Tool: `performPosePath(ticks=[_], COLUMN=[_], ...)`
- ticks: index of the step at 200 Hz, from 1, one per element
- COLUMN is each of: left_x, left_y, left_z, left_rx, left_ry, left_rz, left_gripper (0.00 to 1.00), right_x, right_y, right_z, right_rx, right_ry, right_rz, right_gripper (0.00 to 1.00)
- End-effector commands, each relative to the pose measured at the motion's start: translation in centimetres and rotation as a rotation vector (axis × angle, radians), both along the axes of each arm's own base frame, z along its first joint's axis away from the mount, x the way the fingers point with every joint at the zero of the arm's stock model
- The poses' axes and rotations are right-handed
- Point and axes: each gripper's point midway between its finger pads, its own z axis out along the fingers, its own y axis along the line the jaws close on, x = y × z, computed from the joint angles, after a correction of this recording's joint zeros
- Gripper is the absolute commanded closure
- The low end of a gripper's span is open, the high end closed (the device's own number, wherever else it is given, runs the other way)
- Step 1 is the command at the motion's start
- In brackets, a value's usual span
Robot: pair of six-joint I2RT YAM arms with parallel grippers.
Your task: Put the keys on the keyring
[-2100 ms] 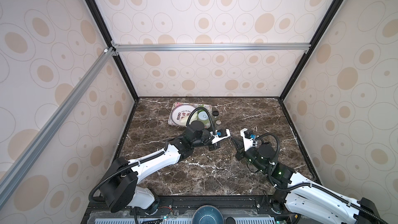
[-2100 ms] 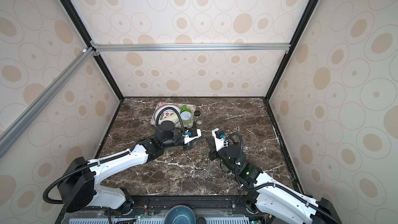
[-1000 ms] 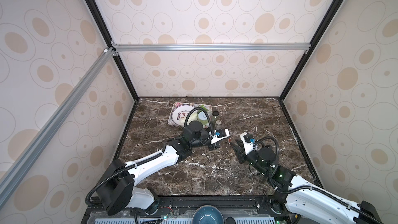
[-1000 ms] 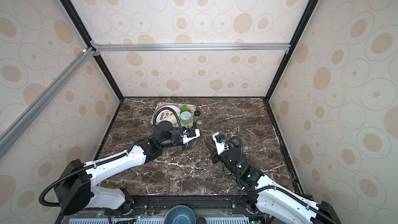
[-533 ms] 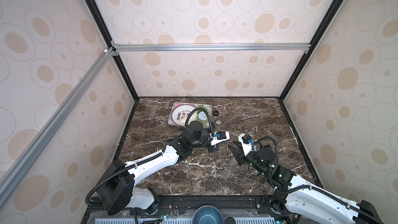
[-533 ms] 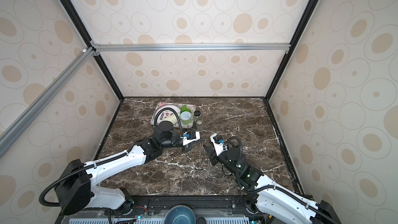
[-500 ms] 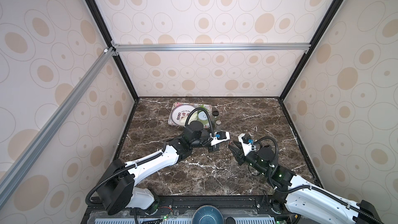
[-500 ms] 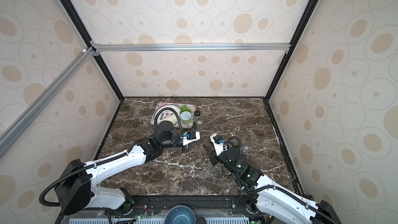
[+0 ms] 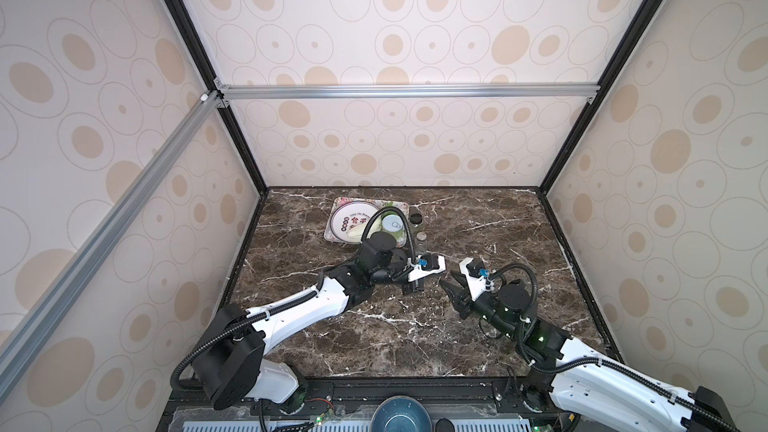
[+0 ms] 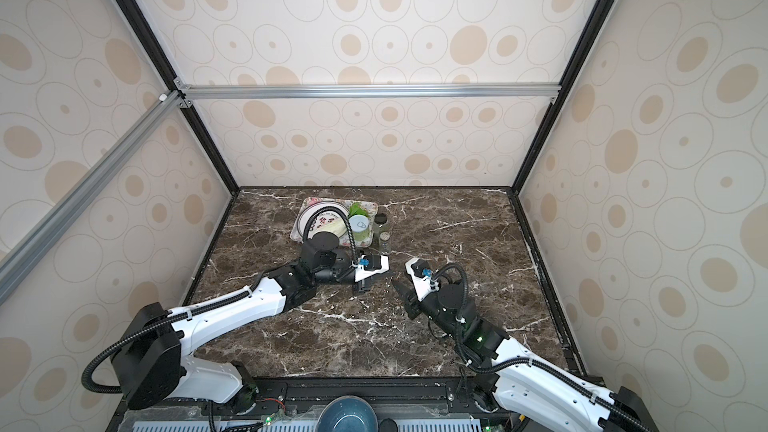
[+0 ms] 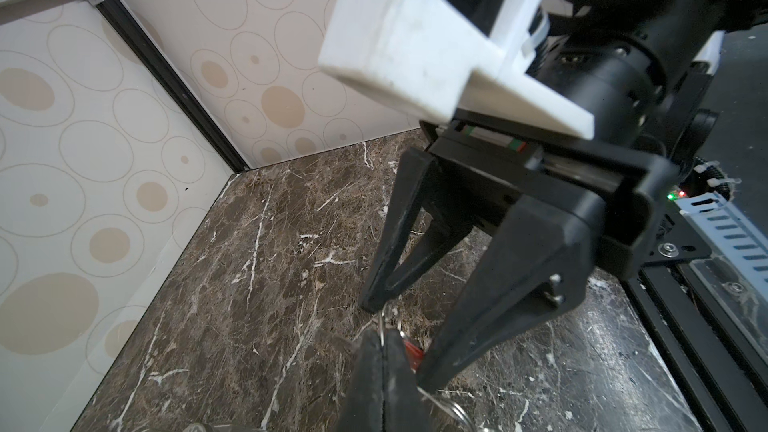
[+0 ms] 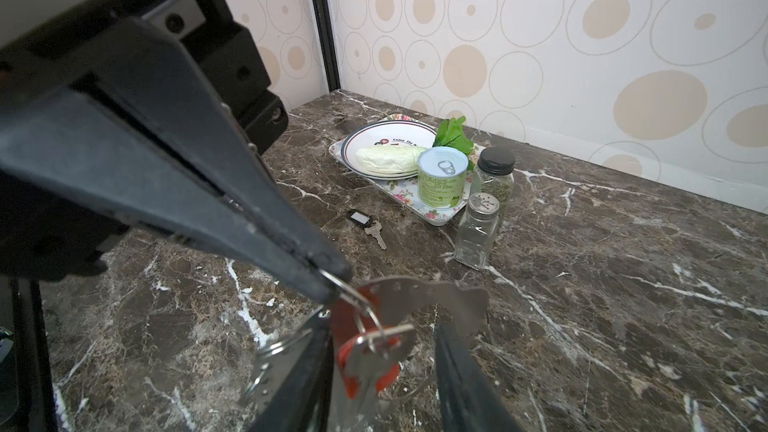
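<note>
Left gripper (image 12: pixel 330 280) pinches keyring (image 12: pixel 361 297), red key (image 12: pixel 353 361) apparently on it. Right gripper (image 11: pixel 405 340) jaws apart around both. Black key (image 12: pixel 365 221) lies loose by tray (image 12: pixel 432 218) near table's (image 12: pixel 602 284) back edge, not threaded.

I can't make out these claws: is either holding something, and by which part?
The left gripper, shut, pinches a thin wire ring by its rim; a red-tagged key dangles from it. The right gripper is open around them, holding nothing.
</note>
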Motion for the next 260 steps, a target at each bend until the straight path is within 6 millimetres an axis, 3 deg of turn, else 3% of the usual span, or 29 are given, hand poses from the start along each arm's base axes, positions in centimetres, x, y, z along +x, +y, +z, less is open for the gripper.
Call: performPosePath(ticks=[1, 29, 47, 83, 188, 260], left_x=[-0.3, -0.4, -0.5, -0.7, -0.7, -0.9], left_y=[-0.8, -0.7, -0.8, -0.8, -1.0, -0.9], left_z=[2.5, 2.5, 2.4, 2.3, 2.1, 2.2], left_rx=[-0.04, -0.04, -0.035, -0.03, -0.022, -0.024], left_ry=[-0.054, -0.057, -0.057, -0.054, -0.048, -0.051], left_rz=[-0.042, -0.048, -0.056, -0.071, -0.08, -0.086], left_gripper=[1.0, 1.0, 1.0, 1.0, 1.0, 1.0], right_x=[0.0, 0.2, 0.3, 0.1, -0.8, -0.9], right_y=[0.2, 0.0, -0.1, -0.1, 0.8, 0.6], right_z=[1.1, 1.1, 1.1, 1.1, 1.4, 1.4], right_rx=[0.021, 0.021, 0.02, 0.021, 0.031, 0.036], right_ry=[-0.033, -0.029, -0.031, -0.035, -0.051, -0.056], right_rz=[0.013, -0.003, -0.011, -0.004, 0.071, 0.068], right_gripper=[0.57, 0.6, 0.71, 0.78, 0.78, 0.97])
